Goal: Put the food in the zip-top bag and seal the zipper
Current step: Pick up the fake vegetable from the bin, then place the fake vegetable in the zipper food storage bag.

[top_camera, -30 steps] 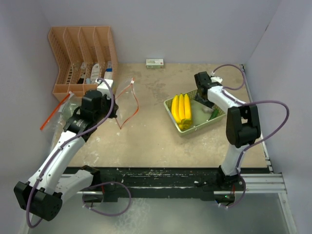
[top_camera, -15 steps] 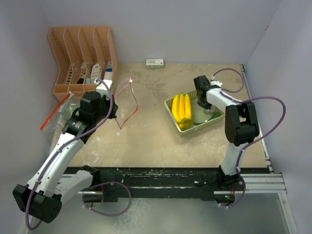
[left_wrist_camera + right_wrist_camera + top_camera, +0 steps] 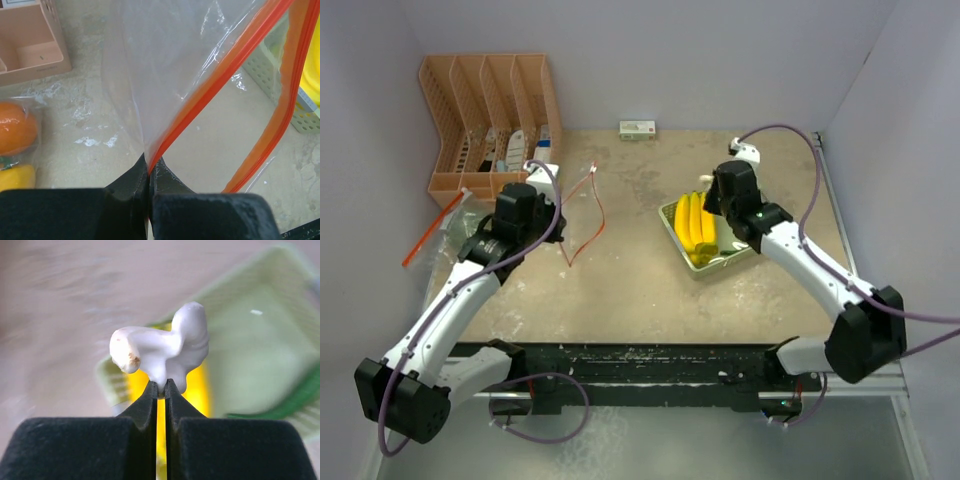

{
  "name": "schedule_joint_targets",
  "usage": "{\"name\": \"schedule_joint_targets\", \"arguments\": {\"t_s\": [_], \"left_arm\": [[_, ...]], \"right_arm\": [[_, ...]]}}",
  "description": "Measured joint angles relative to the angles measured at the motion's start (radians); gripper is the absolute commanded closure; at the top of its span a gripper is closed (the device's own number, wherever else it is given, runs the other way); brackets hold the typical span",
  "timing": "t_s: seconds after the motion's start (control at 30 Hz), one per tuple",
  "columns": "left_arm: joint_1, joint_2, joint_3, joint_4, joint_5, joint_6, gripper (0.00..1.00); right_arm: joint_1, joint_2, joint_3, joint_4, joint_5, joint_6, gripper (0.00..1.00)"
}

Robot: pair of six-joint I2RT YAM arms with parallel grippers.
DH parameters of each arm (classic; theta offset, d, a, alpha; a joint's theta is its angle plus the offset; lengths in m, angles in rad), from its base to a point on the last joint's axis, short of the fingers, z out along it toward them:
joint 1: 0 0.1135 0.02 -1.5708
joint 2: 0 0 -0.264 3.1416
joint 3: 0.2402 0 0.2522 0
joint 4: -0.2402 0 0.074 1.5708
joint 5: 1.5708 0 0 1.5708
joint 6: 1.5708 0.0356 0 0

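Observation:
The clear zip-top bag (image 3: 582,212) with an orange zipper hangs open left of centre. My left gripper (image 3: 556,212) is shut on its rim (image 3: 148,167). A small white bulb (image 3: 160,347) is pinched in my right gripper (image 3: 161,386), which hovers over the left part of the pale green tray (image 3: 722,262). The yellow bananas (image 3: 695,225) lie in that tray below the right gripper (image 3: 718,210). A green piece (image 3: 295,400) shows at the tray's edge. An orange (image 3: 15,127) and a yellow piece (image 3: 15,177) lie under clear plastic, left of the bag.
An orange file rack (image 3: 490,120) stands at the back left. A small box (image 3: 638,129) lies against the back wall. Another plastic bag (image 3: 438,235) with an orange strip lies at the left edge, beside my left arm.
My right gripper shut on the white bulb and lifted it from the tray's right side to above the bananas. The left gripper kept hold of the bag and shifted slightly.

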Motion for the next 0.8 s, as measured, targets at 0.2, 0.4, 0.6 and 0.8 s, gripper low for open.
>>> {"name": "schedule_joint_targets", "arguments": {"t_s": [0.2,0.4,0.6,0.8], "left_arm": [[0.0,0.026,0.0,0.0,-0.006,0.004,1.0],[0.0,0.068,0.0,0.008,-0.006,0.015,1.0],[0.0,0.093,0.0,0.012,-0.002,0.017,1.0],[0.0,0.093,0.0,0.014,0.003,0.017,1.0]], "right_arm": [[0.1,-0.158,-0.079,0.253,-0.449,-0.116,1.0],[0.189,-0.241,-0.154,0.493,-0.861,-0.143,1.0],[0.293,-0.191,-0.2,0.704,-1.099,-0.102,1.0],[0.342,-0.048,-0.193,0.825,-1.135,-0.052,1.0]]}}
